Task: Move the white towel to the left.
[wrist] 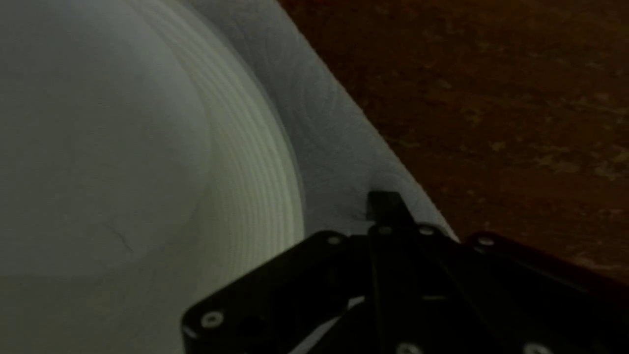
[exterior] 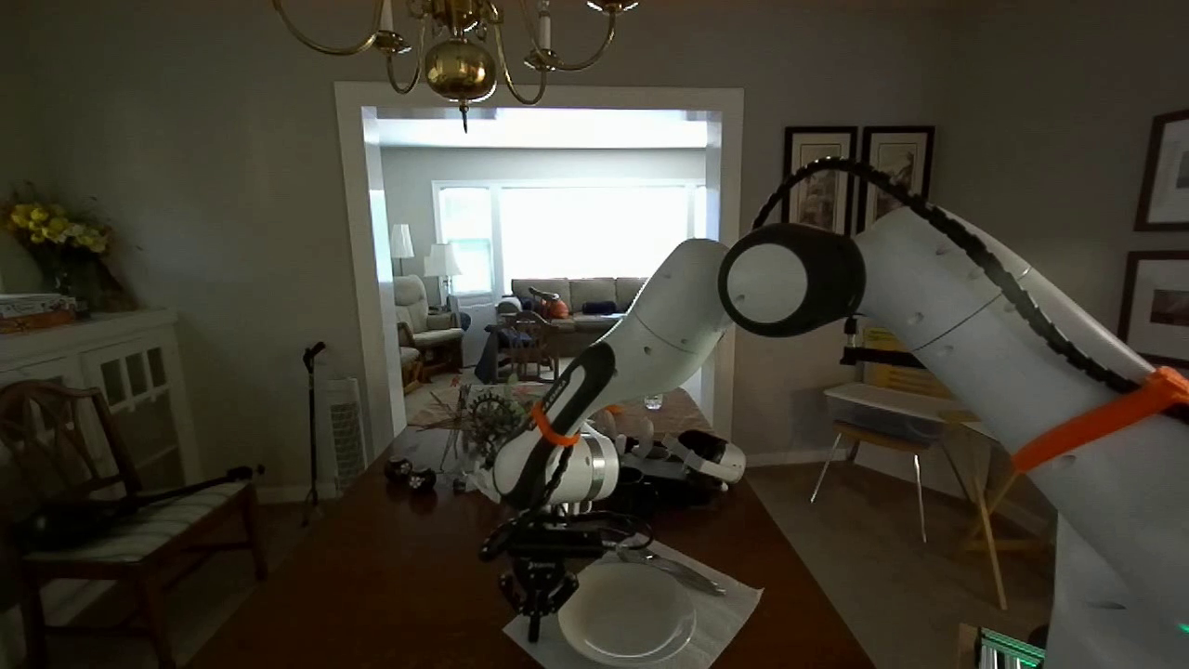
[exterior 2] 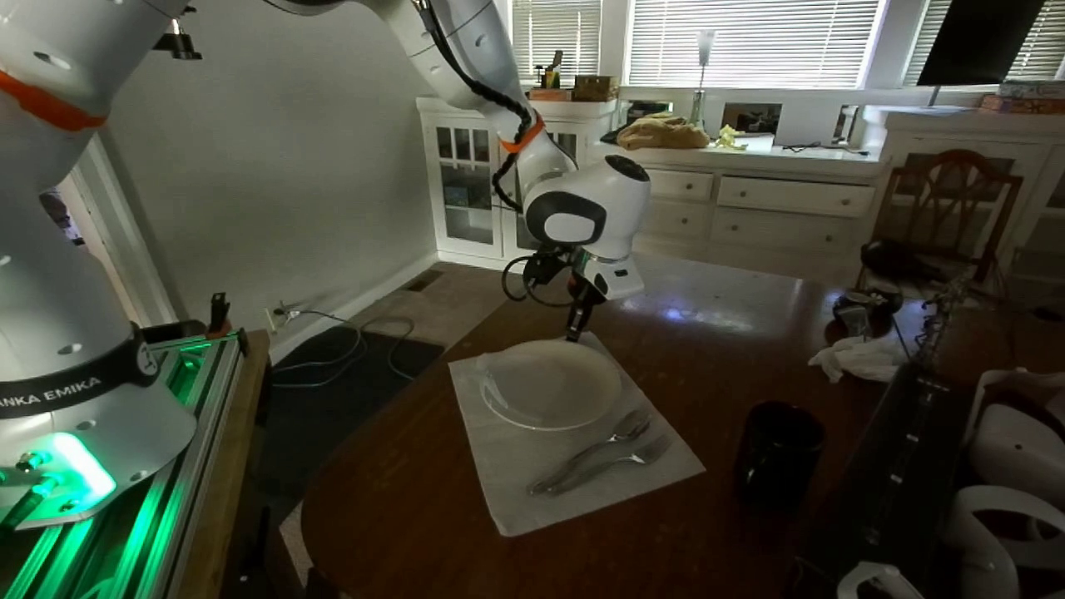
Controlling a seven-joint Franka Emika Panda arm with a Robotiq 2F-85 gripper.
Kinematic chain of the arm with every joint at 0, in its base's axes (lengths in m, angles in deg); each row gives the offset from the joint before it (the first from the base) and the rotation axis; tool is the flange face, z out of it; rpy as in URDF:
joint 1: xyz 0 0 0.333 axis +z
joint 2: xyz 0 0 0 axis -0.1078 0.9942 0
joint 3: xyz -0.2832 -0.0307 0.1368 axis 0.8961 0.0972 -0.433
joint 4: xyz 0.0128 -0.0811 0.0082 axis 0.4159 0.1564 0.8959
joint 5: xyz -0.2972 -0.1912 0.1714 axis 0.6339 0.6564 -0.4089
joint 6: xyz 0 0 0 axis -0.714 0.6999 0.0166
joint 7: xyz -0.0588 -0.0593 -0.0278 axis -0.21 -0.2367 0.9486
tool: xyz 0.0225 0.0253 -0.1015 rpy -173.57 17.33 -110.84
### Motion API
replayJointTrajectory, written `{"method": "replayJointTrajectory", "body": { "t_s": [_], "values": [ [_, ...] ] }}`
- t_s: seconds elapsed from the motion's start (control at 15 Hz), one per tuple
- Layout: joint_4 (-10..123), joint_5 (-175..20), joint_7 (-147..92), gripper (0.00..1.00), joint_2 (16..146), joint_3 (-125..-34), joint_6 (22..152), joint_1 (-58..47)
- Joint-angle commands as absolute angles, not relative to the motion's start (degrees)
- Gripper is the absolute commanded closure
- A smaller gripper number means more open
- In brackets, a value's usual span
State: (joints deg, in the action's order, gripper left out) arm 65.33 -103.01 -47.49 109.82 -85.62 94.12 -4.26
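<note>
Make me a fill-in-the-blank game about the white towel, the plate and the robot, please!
1. The plate on the white towel has a ____ shape.
2. The silverware lying on the towel adds up to ____ pieces.
3. The strap wrapped round the robot arm is colored ____.
4. In the wrist view, the tip of the gripper shows between the plate and the towel's straight ____.

Missing words: round; two; orange; edge.

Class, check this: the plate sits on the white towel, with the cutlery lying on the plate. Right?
The last part is wrong: the plate sits on the white towel, but the cutlery lies beside the plate, as an exterior view shows.
</note>
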Motion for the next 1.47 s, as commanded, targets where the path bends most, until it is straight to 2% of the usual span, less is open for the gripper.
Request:
{"method": "replayJointTrajectory", "body": {
  "t_s": [0.0,0.93,1.4],
  "values": [
    [65.18,-103.25,-47.52,0.99,109.89,-85.56,93.99,-4.26],
    [59.93,-103.08,-51.08,1.00,112.59,-83.55,92.86,-4.32],
    [61.87,-102.21,-56.04,1.00,110.41,-82.25,92.25,-1.93]
  ]
}}
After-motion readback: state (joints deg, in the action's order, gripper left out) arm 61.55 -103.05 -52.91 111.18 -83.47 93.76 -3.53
